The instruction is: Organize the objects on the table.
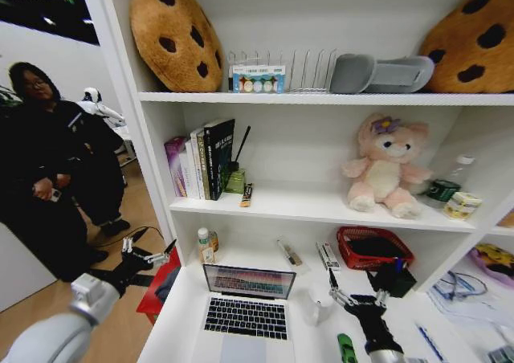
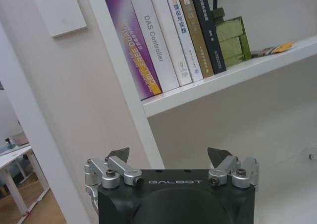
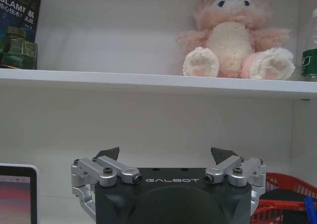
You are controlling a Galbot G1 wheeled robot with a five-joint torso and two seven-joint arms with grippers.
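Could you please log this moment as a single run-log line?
left gripper: open, off desk's left edge | right gripper: open, above desk | laptop: open on desk | toy car: untouched

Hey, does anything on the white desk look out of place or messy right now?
Yes. The laptop sits open, and the green toy car and blue pen lie loose on the desk beside it rather than put away.

Laptops: one [image 1: 248,303], open, left of the right gripper [image 1: 356,298]
Toy cars: one, green [image 1: 346,348], just beside that gripper's wrist
Blue pens: one [image 1: 431,343], to its right
Cookie cushions: two [image 1: 176,35] [image 1: 474,42], high above both grippers
Plush bears: one, pink [image 1: 385,168], above the right gripper
Books: six [image 1: 201,158], above the left gripper [image 1: 149,255]
Red baskets: one [image 1: 374,248]
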